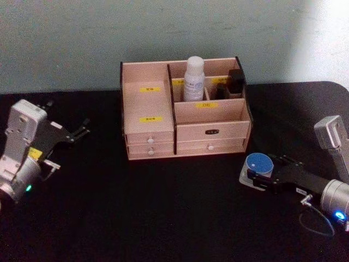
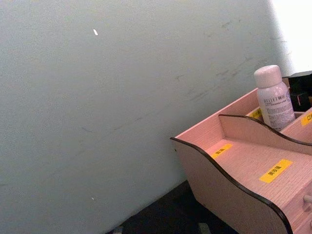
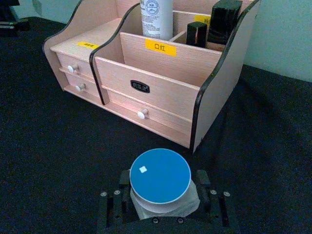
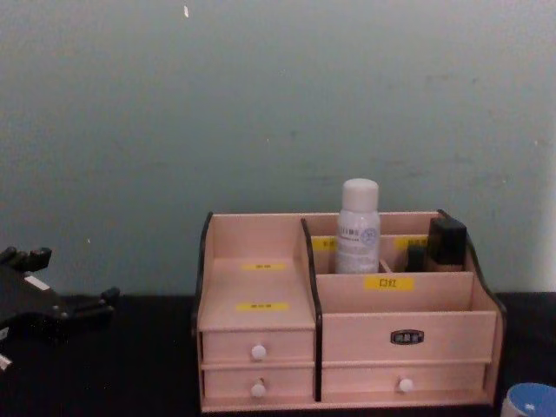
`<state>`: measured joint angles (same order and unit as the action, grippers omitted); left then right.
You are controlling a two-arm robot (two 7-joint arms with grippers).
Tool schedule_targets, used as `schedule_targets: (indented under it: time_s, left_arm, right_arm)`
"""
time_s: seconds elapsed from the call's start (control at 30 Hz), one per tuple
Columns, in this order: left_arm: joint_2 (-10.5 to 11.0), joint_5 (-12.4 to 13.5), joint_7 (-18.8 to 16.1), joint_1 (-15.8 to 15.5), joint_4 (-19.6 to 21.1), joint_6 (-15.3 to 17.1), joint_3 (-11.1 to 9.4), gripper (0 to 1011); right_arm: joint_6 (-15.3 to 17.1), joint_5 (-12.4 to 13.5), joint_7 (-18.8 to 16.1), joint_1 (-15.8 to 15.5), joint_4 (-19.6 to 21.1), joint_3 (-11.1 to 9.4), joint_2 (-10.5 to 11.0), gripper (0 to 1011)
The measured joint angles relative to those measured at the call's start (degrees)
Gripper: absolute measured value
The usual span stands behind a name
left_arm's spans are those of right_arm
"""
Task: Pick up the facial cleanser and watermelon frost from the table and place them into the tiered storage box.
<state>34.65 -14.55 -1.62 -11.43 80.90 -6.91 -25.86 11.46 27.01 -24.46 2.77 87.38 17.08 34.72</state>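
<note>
**A:** Which step are you on?

**B:** The bottle already stands upright in a back compartment of the box, so I judge the first half is done. Now it is the jar's turn. It sits on the table just in front of the box's right corner. My right gripper is around it, and the fingers lie at its two sides, closing on the glass under the blue lid. I believe it is not yet lifted.

**A:** And your other arm?

**B:** My left gripper waits well to the left of the box, low over the table. Its fingers are wide apart and hold nothing.

**A:** What does the next move need?

**B:** I think a straight lift until the jar's bottom is higher than the box's front wall, and then a move forward over it. The wide compartment behind that wall, in front of the bottle, looks free. The back right one already holds dark cases.

**A:** Which edges should you watch?

**B:** The box's right side wall rises toward the back and the front wall is lower, so entering from the front seems easier. The bottle is tall and may tip, so I should keep away from it. In front of the box there is open room for my arm.
</note>
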Motion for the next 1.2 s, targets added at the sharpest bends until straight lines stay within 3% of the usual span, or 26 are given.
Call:
schedule_targets:
  time_s: [0.33,1.2]
  left_arm:
    - [0.0,0.0,0.0,0.0,0.0,0.0,0.0,1001]
    - [0.0,0.0,0.0,0.0,0.0,0.0,0.0,1001]
  right_arm:
    - [0.0,0.1,0.0,0.0,0.0,0.0,0.0,734]
    - [0.0,0.0,0.0,0.0,0.0,0.0,0.0,726]
